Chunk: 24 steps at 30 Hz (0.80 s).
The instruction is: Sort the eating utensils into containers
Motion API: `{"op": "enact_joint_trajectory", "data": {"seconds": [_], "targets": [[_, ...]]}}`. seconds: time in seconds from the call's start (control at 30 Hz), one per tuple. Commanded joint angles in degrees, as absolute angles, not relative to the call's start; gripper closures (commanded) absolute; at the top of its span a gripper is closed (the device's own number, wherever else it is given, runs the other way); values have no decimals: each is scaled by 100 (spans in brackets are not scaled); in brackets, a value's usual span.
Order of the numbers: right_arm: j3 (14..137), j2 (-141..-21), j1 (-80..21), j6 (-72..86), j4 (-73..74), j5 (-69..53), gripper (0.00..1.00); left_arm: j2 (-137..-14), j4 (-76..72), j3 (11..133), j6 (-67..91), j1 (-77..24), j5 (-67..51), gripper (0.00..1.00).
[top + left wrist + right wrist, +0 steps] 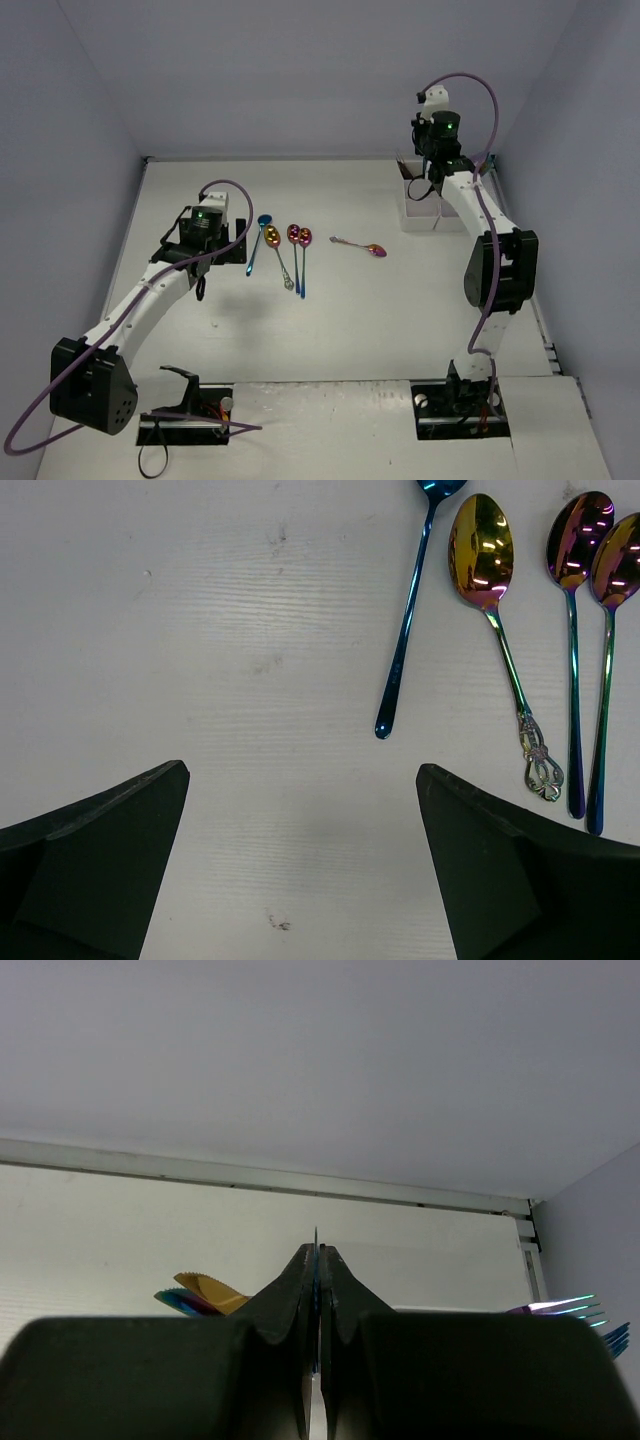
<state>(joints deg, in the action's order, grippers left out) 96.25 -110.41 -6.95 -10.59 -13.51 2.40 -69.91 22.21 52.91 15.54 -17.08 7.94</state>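
Blue spoon (257, 243) (405, 630): where does it sit vs the left gripper (235, 255) (302, 780)? /J

Flat on the white table (330, 320), just ahead of the jaws. Handle end points back at the gap, biased toward the right-hand finger in the wrist view; bowl faces away. No contact. /M

Jaw state on the left? /J

Wide apart, nothing between them, bare table under the gap. /M

Other spoons? /J

Gold spoon (277, 255) (500, 610) with an ornate handle end lies just beside the blue one, on the side away from the left arm. Then two purple spoons (299, 250) (572, 650) side by side, bowls nearly touching. All four roughly parallel, bowls toward the far wall. One pink spoon (362, 247) lies alone, well apart, between that row and the right arm. /M

Right gripper (424, 134) (316, 1255)? /J

Over the white organizer tray (412, 214) at the far right of the table. Fingers pinched together on a thin blue utensil (316, 1235), seen edge-on; can't tell which type. /M

Anything in the tray? /J

Wrist view shows serrated gold and teal knife tips (205, 1285) left of the fingers and fork tines (565, 1307) on the right. Compartments are hidden, can't tell which. /M
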Motion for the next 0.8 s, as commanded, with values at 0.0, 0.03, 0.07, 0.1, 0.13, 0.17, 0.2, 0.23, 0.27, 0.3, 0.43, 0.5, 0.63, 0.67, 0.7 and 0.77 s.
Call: {"op": "enact_joint_trajectory", "data": {"seconds": [0.0,0.03,0.07,0.1,0.13,0.17,0.2,0.23,0.27,0.3,0.43,0.5,0.63,0.67,0.7,0.77], "targets": [[9408,-10948,-637,-1066,-2880,484,100,-6794,1863,5361,1477,-1718,1007,3],[9372,-10984,-633,-1034,-2922,492,100,-6784,1850,5351,1475,-1716,1019,3],[9343,-11012,-633,-1020,-2944,458,100,-6776,1828,5344,1468,-1723,1020,3],[9299,-11030,-633,-1011,-2953,457,100,-6776,1828,5344,1468,-1723,1011,3],[9210,-11054,-628,-983,-2977,452,100,-6795,1823,5344,1463,-1723,1001,3],[9126,-11078,-624,-958,-2998,448,100,-6811,1819,5345,1459,-1723,995,3],[9067,-11103,-625,-957,-3006,445,100,-6812,1820,5352,1459,-1722,1003,3],[8974,-11125,-632,-950,-3006,424,100,-6820,1827,5353,1459,-1715,1010,3],[8905,-11142,-633,-944,-3001,402,100,-6830,1828,5358,1459,-1714,1011,3],[8843,-11157,-635,-941,-2997,389,100,-6841,1828,5361,1461,-1716,1011,3],[8672,-11197,-632,-940,-2987,391,97,-6900,1856,5363,1505,-1723,992,3],[8610,-11182,-627,-931,-2953,310,94,-6929,1875,5382,1541,-1723,967,3],[8501,-11058,-641,-823,-2866,110,83,-7050,1952,5438,1620,-1723,976,3],[8479,-11017,-640,-784,-2827,80,82,-7078,1982,5459,1628,-1723,968,3],[8448,-10981,-635,-763,-2797,60,80,-7109,2018,5485,1633,-1723,947,3],[8377,-10886,-635,-707,-2715,-172,72,-7168,2059,5522,1643,-1723,898,3]]}}
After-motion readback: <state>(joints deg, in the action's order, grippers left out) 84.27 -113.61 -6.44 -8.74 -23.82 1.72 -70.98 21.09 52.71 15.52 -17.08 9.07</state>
